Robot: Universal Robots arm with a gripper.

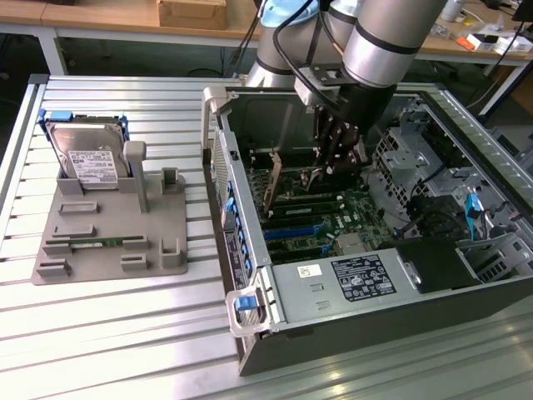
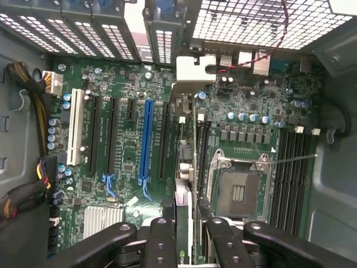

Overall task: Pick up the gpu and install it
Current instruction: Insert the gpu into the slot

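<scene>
My gripper (image 1: 336,163) is deep inside the open computer case (image 1: 250,275), just above the motherboard (image 1: 333,225). In the wrist view its black fingers (image 2: 159,240) are shut on the gpu (image 2: 182,220). The gpu is a thin dark card seen edge-on, running away from the fingers to its silver end bracket (image 2: 195,66) at the case's rear wall. It stands on edge over the motherboard (image 2: 125,167), beside the long blue slot (image 2: 146,139) and the CPU socket (image 2: 239,190). Whether its lower edge sits in a slot is hidden.
A grey fixture (image 1: 158,237) lies on the slatted table at the exterior view's left, holding the silver hard drive (image 1: 87,158) upright and a green memory stick (image 1: 92,242). Inside the case are the drive cage (image 1: 408,146), cables (image 2: 30,95) and the labelled power supply (image 1: 358,279).
</scene>
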